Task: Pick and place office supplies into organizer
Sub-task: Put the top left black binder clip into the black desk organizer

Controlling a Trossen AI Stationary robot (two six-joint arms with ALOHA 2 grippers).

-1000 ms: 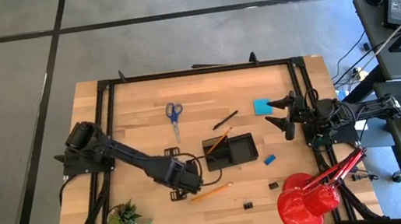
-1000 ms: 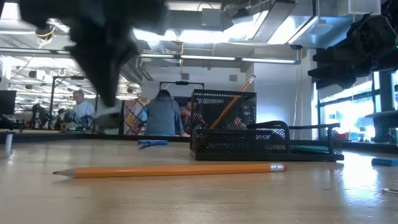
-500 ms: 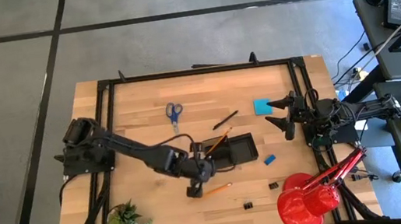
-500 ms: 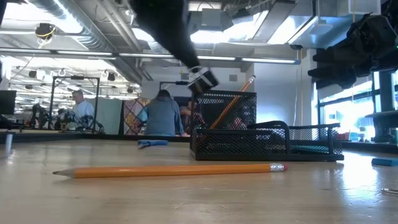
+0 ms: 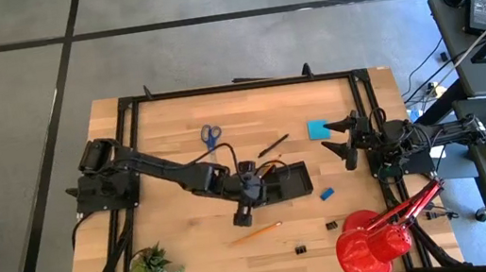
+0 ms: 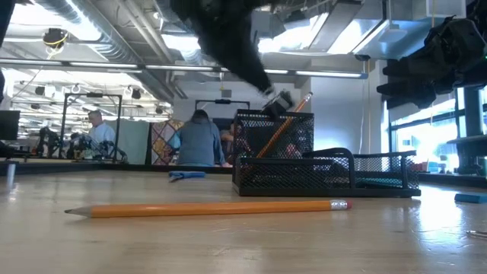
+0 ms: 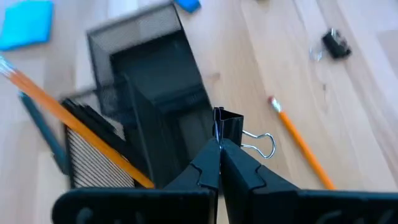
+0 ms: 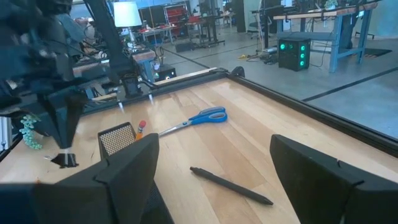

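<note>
One orange pencil [image 6: 209, 207] lies nearest, flat on the wooden table [image 5: 166, 132], well clear of everything else. Behind it stands the black mesh organizer [image 6: 319, 171], with a second pencil [image 6: 285, 125] leaning out of its tall cup. Above that cup hangs the left gripper [image 7: 219, 149], its fingers pressed together on a small black binder clip [image 7: 231, 127] whose wire loops stick out to one side. From overhead, the left gripper sits just beside the organizer's left end, over the near wall and not squarely over a compartment.

My worry is the release. If the fingers let go from here, the clip could strike the mesh rim and bounce onto the table, or knock against the leaning pencil. The pinch is also only on the clip's edge, so it might twist loose early.

Further off, the scissors [image 5: 211, 137], a black pen [image 5: 273, 145] and the blue note pad [image 5: 318, 129] wait on the wood. Two more clips [image 5: 331, 226] and a blue eraser [image 5: 326, 194] lie near the red lamp [image 5: 372, 242]. The right gripper [image 5: 344, 143] idles at the table's right edge, fingers spread wide and empty.
</note>
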